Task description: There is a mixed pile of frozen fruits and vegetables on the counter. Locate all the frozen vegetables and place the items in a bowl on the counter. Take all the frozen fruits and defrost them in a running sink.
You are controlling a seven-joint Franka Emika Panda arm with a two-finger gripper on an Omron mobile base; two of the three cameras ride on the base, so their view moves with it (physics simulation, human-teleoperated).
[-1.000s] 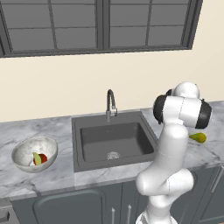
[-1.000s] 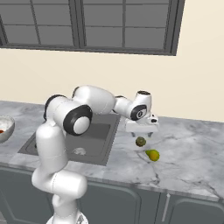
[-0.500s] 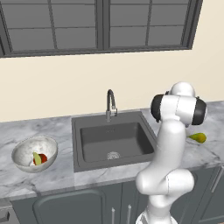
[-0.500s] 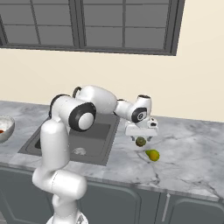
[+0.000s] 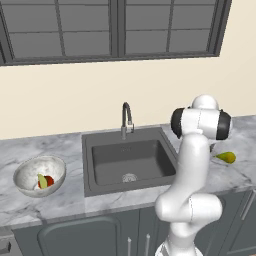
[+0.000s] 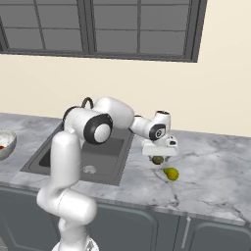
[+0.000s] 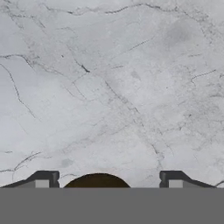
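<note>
Gripper (image 6: 158,158) fingers sat wide around the small dark green ball (image 6: 157,160) on the grey-white marble counter (image 6: 215,169). The yellow-green pear-shaped fruit (image 6: 170,173) lay at its 4 o'clock. Both vegetables were in the marbled stone bowl (image 5: 30,171); both fruits looked left for the dark square sink (image 5: 131,162).

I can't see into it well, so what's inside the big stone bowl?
In the bowl on the left of the counter lie a red round piece and a pale yellow-green wedge. The near wall hides the bottom, so anything beneath them is unseen.
</note>
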